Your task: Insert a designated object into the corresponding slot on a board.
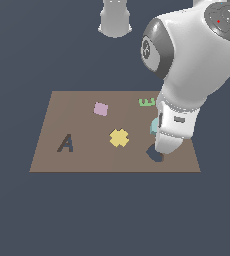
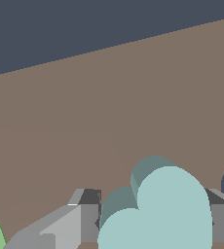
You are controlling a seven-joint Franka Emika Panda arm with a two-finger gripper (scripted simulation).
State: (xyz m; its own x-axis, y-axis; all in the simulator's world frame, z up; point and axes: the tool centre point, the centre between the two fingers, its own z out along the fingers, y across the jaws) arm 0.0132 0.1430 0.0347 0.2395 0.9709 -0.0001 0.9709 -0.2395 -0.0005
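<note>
On the exterior view's left, the board (image 1: 77,120) lies flat on the dark bench (image 1: 17,210), and you see the letter-A cutout (image 1: 65,143) there. Moving right, the pink square piece (image 1: 101,108) and the yellow cross piece (image 1: 119,138) rest on the board, then the green E piece (image 1: 147,102) near the far edge.

Further right, the teal heart block (image 2: 158,209) sits between the two fingers (image 2: 87,221) of the tool (image 1: 159,142). In the wrist view the fingers stand against its two sides, so you can take it that the tool is clenched on the heart. The heart-shaped slot (image 1: 155,154) is just below the tool, partly hidden by it.

The block looks rigid, small and probably light, with smooth faces, so I judge it may slip or turn if the grip is weak. Hold it across the side walls, as now, so the lobes stay free. Whether the heart is lined up with the slot, you cannot tell from here.
</note>
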